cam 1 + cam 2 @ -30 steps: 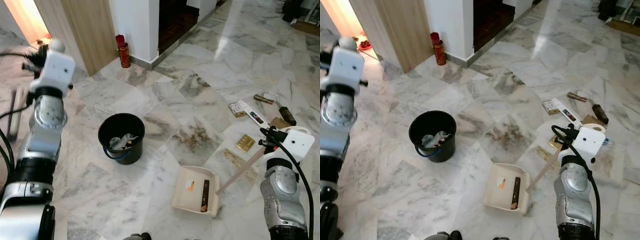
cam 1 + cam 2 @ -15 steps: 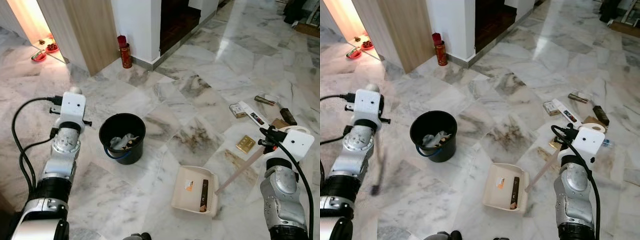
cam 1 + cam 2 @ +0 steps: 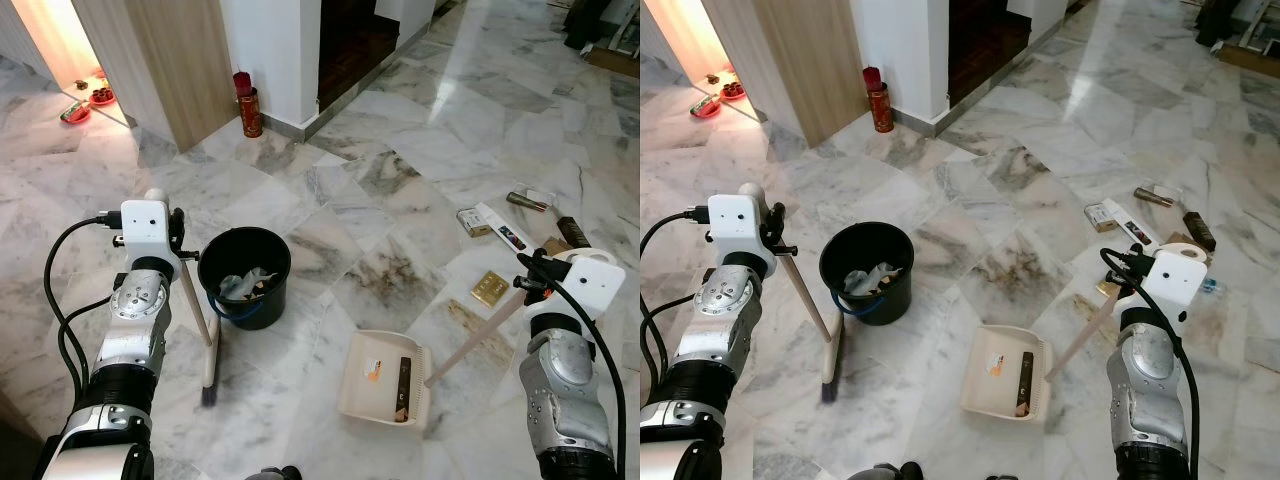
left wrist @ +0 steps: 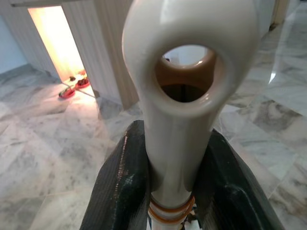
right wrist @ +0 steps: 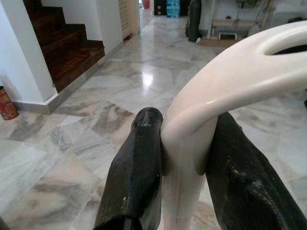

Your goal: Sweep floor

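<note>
A broom with a pale wooden handle stands tilted beside the black bucket, its dark bristles on the marble floor. My left gripper is shut on the handle's cream loop end, with a black finger on each side. A cream dustpan lies on the floor holding a dark bar and an orange-white scrap. Its long handle rises to my right gripper, shut on its cream end. Litter lies at the right: a gold box and a white box.
The bucket holds crumpled paper. A red canister stands by the white wall corner, next to a wooden door panel. Dark wooden stairs rise behind. More brown scraps lie far right. Open marble floor stretches between bucket and dustpan.
My left arm has swung down from high at the left, bringing the broom to the floor beside the bucket. The dustpan has shifted slightly. The right arm has barely moved.
</note>
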Tool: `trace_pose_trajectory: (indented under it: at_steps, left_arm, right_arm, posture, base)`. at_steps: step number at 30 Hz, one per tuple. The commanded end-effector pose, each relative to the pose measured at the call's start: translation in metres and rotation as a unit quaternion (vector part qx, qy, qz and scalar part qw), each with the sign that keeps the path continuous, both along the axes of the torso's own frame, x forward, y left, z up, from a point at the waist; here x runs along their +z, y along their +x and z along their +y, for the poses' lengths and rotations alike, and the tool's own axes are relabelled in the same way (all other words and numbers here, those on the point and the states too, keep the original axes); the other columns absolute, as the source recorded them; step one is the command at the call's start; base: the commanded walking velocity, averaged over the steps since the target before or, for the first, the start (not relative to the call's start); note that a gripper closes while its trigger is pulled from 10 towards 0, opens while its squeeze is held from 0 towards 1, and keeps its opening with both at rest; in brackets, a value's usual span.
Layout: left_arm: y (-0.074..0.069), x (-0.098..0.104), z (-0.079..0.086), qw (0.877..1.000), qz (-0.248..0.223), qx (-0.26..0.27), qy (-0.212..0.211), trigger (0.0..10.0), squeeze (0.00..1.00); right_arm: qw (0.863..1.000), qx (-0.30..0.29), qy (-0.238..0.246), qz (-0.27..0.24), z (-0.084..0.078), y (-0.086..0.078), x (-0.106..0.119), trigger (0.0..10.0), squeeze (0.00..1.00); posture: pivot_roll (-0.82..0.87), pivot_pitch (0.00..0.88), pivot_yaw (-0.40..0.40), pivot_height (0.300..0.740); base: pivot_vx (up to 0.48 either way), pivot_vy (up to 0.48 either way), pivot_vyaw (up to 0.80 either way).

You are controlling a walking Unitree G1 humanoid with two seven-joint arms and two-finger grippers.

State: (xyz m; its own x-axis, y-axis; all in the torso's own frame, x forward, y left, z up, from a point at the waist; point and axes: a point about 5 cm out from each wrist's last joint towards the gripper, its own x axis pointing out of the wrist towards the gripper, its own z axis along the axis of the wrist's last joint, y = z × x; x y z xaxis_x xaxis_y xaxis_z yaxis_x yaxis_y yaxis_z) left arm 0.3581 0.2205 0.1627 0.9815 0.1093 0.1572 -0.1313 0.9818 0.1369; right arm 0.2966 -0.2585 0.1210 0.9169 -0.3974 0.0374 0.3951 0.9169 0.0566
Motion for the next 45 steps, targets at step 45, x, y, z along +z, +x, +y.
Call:
trace_pose_trajectory:
  at_steps: [45]
  left_arm:
    - [-0.003, 0.025, -0.022, 0.995, -0.068, -0.067, 0.025, 10.0, 0.0]
  right_arm:
    - [0.988, -0.049, -0.011, -0.148, -0.011, 0.023, 0.075, 10.0, 0.0]
  posture:
    - [0.11, 0.129, -0.019, 0.74]
  base:
    - [0.0, 0.192, 0.0]
